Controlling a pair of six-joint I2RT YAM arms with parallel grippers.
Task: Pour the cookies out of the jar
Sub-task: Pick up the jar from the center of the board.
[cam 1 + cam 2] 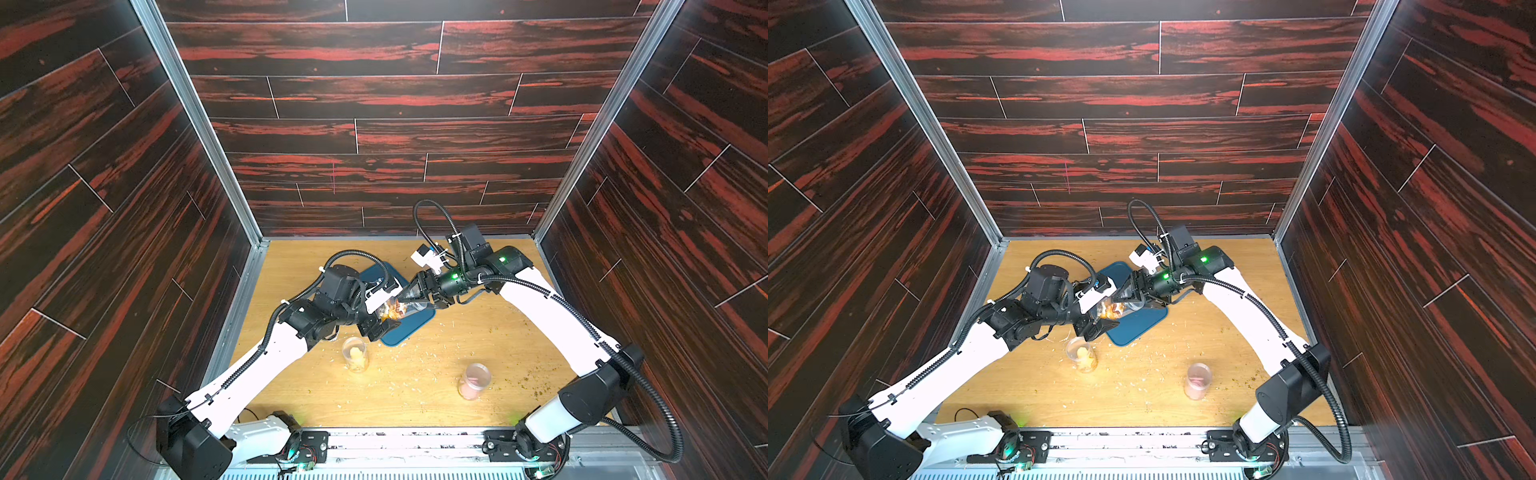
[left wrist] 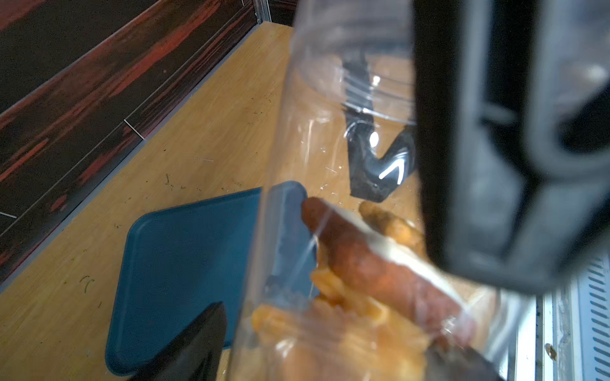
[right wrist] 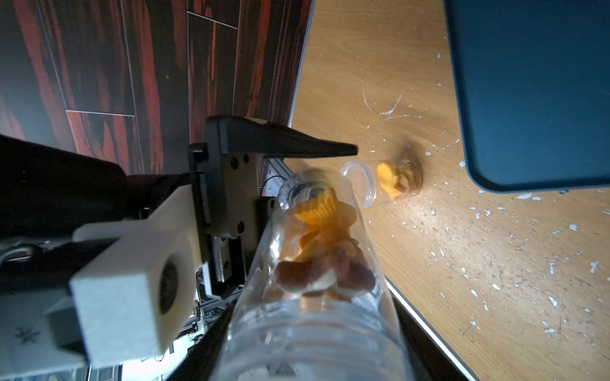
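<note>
Now, with right gripper point(image 1: 405, 297) clamped on jar point(image 1: 418, 306) at the neck above tray point(image 1: 405, 331), cookies point(image 3: 323, 237) pooled at its base and left gripper point(image 1: 384, 312) straddling that base, grip unclear, close left squarely before releasing right, then tip mouth down over tray.

In both top views the jar point(image 1: 412, 307) hung sideways over the tray point(image 1: 409, 332) at mid-frame, between the left gripper point(image 1: 383, 312) on its left and the right gripper point(image 1: 409, 300) on its right. The cookies point(image 1: 392, 311) sat in its left end. A second jar point(image 1: 355, 354) stood on the table point(image 1: 415, 399) below the tray, and a third jar point(image 1: 474, 380) stood lower right.
</note>
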